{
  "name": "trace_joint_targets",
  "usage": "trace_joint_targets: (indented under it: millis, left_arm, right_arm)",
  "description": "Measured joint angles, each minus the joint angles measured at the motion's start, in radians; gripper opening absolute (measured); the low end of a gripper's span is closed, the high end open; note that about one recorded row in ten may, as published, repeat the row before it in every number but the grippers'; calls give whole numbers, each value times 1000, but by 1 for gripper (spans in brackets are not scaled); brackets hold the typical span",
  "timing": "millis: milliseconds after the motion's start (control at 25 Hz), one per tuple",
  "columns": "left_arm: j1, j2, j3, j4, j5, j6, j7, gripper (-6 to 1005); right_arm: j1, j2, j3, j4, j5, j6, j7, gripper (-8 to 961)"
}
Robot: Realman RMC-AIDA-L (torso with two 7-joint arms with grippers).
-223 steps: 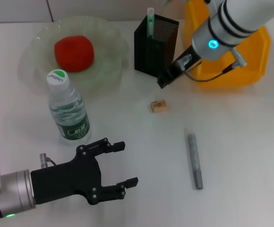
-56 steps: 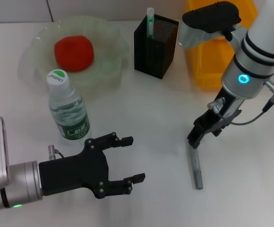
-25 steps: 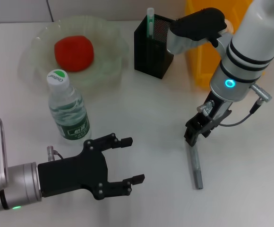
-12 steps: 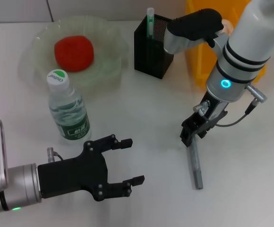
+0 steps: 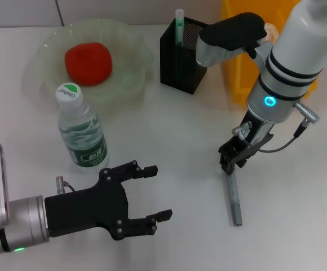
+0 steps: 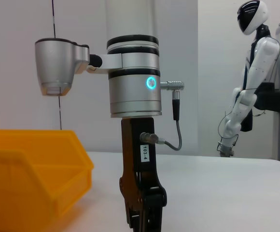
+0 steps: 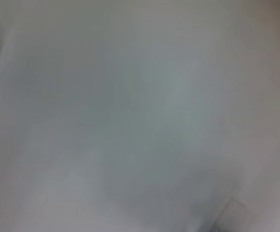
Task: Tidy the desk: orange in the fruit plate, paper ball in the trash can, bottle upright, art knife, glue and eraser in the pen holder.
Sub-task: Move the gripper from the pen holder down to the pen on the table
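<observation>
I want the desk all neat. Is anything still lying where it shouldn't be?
Yes. The grey art knife still lies flat on the desk, not in the black pen holder. The right gripper is at its far end. The orange and bottle look fine.

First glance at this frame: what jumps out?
The right gripper, down on the white desk at the far end of the grey art knife, in front of the yellow trash can. Then the red-orange orange in the pale green fruit plate at the far left, with the upright bottle before it. The left gripper hovers near, jaws open.
</observation>
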Motion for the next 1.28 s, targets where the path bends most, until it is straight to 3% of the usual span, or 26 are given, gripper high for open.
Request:
trace_joint_targets:
  millis: [80,240,1280]
  left_arm:
    - [1,0,0,0,0,-4,0,813]
    - [1,0,1,0,0,-6,0,813]
    - [-3,-1,3,0,0,-3,0,813]
  right_arm:
    - [0,0,0,0,-3,0,0,408]
    - [1,0,-6,5,-5,2,0,245]
    - [31,0,62,86,-6,37,2,237]
